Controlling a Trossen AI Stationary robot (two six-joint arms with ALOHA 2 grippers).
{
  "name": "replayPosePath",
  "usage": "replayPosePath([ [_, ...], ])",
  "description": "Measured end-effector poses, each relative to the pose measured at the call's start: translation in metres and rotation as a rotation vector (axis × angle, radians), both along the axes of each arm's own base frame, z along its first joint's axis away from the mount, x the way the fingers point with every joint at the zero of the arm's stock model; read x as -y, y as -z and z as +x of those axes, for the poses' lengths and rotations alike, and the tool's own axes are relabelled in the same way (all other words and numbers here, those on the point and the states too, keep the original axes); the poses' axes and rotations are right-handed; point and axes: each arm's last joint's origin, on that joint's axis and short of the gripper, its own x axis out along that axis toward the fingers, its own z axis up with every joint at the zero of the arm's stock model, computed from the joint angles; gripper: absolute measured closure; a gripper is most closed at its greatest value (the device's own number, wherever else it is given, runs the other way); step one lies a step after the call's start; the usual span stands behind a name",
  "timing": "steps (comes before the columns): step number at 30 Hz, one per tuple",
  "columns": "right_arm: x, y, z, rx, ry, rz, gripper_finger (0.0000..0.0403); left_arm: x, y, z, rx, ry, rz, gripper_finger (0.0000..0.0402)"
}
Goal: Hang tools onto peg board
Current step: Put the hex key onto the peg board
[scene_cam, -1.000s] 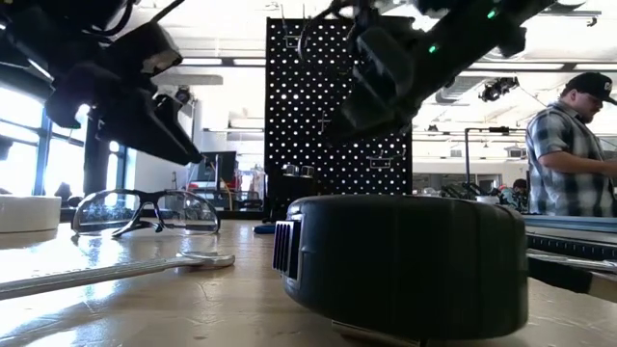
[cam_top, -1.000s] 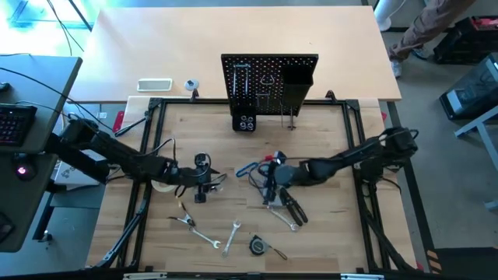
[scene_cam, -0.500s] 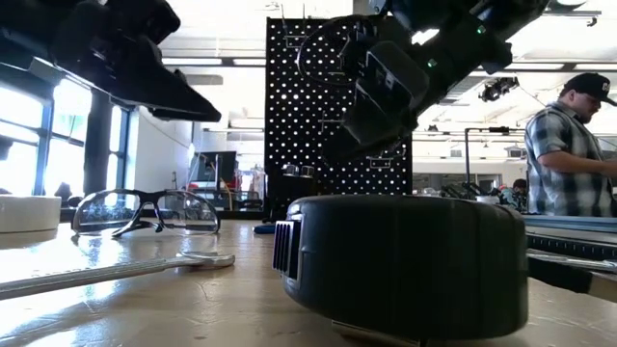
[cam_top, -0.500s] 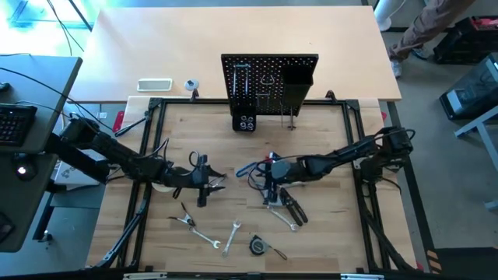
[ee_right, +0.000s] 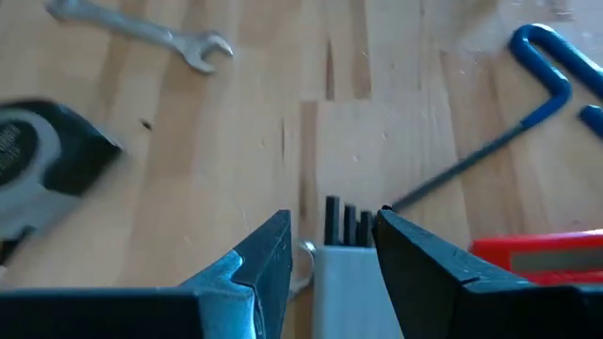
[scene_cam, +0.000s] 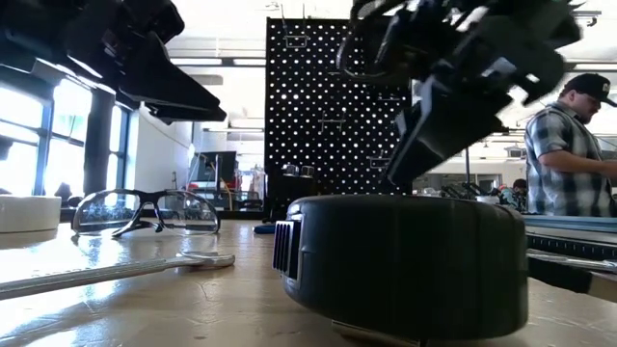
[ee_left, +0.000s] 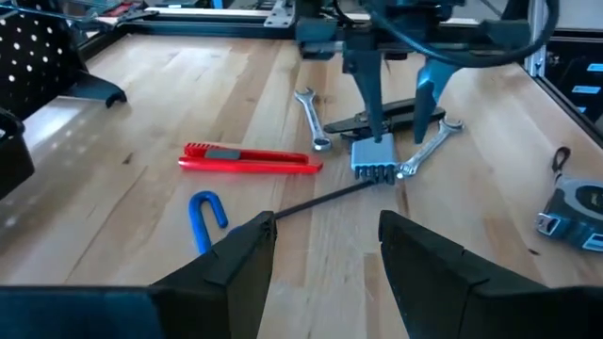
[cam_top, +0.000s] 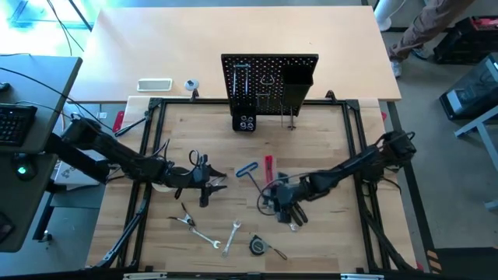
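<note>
Right gripper (ee_right: 330, 250): fingers apart, straddling small grey ridged block (ee_left: 375, 158) on table, not clamped; lower centre-right of high view. Black pliers (ee_left: 396, 111) and silver wrenches (ee_left: 311, 118) just beside block

Left gripper (ee_left: 325, 254): fingers apart, empty; left of centre in high view, above clear glasses (scene_cam: 145, 212)

Red-handled tool (cam_top: 268, 166) and blue-handled hex key (cam_top: 247, 169): centre of high view, near each other

Tape measure (cam_top: 257, 246): bottom centre

Peg board (cam_top: 269, 80): upright, top centre, well apart from both grippers
</note>
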Motion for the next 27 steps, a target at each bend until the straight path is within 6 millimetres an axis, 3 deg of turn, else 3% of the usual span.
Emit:
replayPosePath([
  [10,-0.012,0.004,-0.012,-0.024,0.0,-0.208,0.0236,0.007,0.023,0.017,0.014,0.017,-0.011,0.0218],
  [17,-0.006,0.01,-0.011,-0.08,-0.012,-0.162,0.0168,0.009,0.036,0.023,0.011,0.029,-0.024,0.0218],
  [27,-0.001,0.039,-0.004,-0.173,-0.019,-0.17,0.0164,0.01,0.04,0.024,-0.003,0.035,-0.008,0.0218],
])
